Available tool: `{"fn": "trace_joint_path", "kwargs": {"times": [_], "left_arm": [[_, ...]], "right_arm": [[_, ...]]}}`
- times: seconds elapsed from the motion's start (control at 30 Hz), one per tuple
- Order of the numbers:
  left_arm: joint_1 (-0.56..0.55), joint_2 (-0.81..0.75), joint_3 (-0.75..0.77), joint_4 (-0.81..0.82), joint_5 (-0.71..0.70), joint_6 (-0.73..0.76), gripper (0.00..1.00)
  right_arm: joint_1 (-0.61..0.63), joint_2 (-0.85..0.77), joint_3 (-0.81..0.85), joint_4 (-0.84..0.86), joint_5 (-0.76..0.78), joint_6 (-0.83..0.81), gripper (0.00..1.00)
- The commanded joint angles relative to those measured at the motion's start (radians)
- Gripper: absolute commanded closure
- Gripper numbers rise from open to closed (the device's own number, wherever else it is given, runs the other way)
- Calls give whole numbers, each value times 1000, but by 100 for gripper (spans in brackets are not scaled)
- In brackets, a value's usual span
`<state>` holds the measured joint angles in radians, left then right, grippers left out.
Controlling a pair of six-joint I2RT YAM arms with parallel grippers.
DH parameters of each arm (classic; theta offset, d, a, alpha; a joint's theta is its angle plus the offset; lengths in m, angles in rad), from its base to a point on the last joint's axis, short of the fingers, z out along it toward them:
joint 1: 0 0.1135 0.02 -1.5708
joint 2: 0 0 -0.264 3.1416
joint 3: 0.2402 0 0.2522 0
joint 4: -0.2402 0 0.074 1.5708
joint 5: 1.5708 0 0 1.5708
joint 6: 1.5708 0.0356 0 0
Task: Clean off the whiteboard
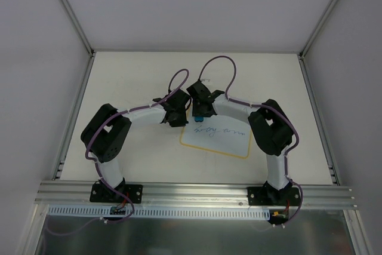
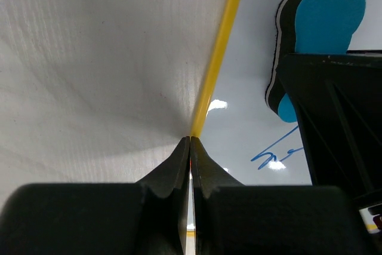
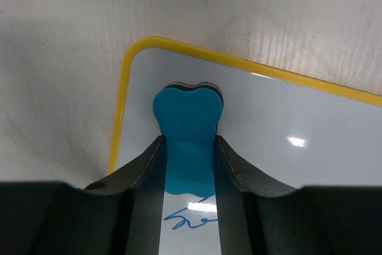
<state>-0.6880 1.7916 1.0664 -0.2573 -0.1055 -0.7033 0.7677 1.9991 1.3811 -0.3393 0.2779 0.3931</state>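
The whiteboard [image 1: 216,141] lies flat on the table, white with a yellow border and blue handwriting across its middle. My right gripper [image 3: 188,147] is shut on the blue eraser [image 3: 189,126] near the board's far left corner; the eraser also shows in the left wrist view [image 2: 322,25] and from above [image 1: 197,120]. The handwriting [image 3: 191,219] lies just below the eraser. My left gripper [image 2: 190,143] is shut, its tips on the board's yellow left border [image 2: 218,58]. From above it sits at the board's far left edge [image 1: 177,117].
The pale table [image 1: 131,88] is walled by grey panels and metal rails at left [image 1: 76,111] and right [image 1: 316,111]. An aluminium rail [image 1: 197,192] carries both arm bases at the near edge. Purple cables [image 1: 218,67] loop above the wrists.
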Motion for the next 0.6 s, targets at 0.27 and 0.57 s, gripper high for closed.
{"fn": "trace_joint_path", "kwargs": {"times": [0.27, 0.57], "left_arm": [[-5, 100, -46, -165, 61, -18, 100], [27, 97, -60, -165, 66, -24, 100]], "right_arm": [[38, 40, -77, -119, -37, 93, 91], [31, -95, -237, -199, 187, 116, 94]]}}
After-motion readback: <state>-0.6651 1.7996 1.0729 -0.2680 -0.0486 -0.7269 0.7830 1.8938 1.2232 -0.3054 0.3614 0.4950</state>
